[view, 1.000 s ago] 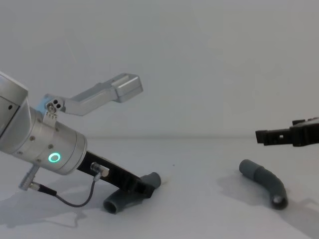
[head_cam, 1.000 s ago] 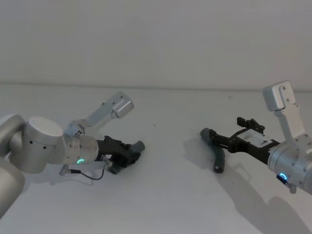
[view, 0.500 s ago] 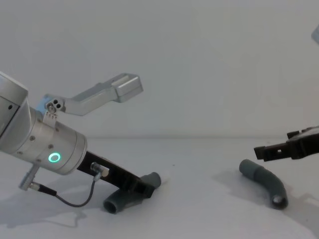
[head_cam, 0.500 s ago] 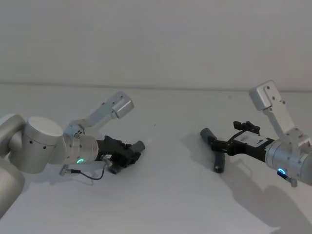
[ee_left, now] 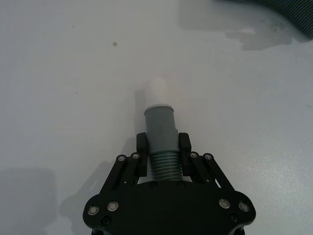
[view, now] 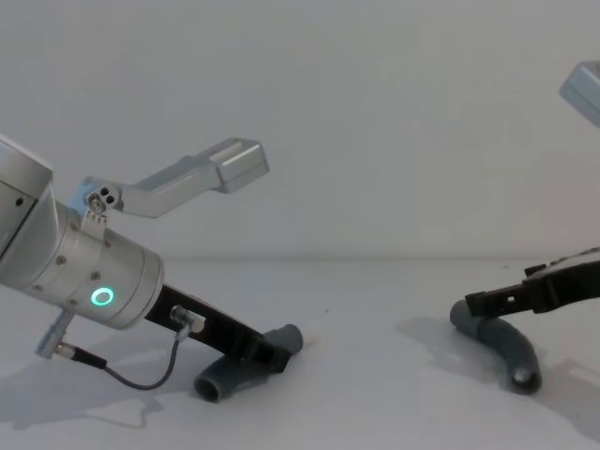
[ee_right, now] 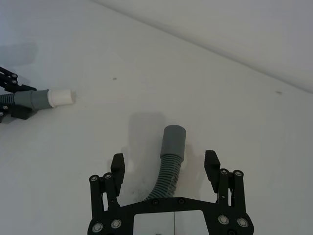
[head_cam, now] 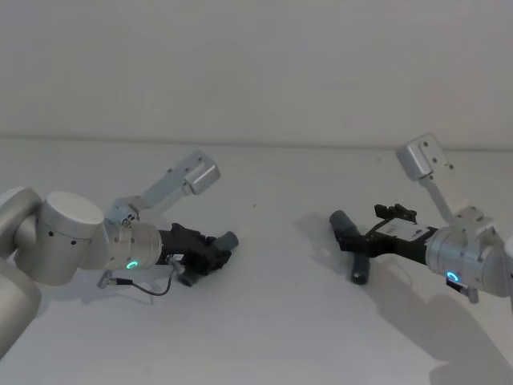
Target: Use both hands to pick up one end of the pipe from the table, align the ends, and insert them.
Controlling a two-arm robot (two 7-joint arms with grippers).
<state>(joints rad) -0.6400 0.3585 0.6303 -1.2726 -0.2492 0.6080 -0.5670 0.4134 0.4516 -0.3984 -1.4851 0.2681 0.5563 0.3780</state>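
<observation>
Two curved dark grey pieces of the pipe lie on the white table [head_cam: 264,321]. My left gripper [head_cam: 210,255] is shut on the ribbed part of the left piece [view: 246,361]. That piece's smooth collar [ee_left: 159,125] sticks out past the fingers and ends in a white tip [ee_left: 159,90]. My right gripper [ee_right: 165,164] is open, low over the table, with a finger on each side of the right piece [ee_right: 172,156] and not touching it. The right piece's collar [ee_right: 174,139] points away from the wrist. In the chest view the right piece [view: 511,352] rests on the table under the right gripper [view: 473,302].
The table's far edge meets a plain wall [head_cam: 256,72]. A thin black cable [head_cam: 144,287] loops under the left wrist. Bare table [head_cam: 280,241] separates the two pieces.
My right gripper has come down and moved left, so its open fingers now straddle the right piece. The left gripper and its piece have not moved.
</observation>
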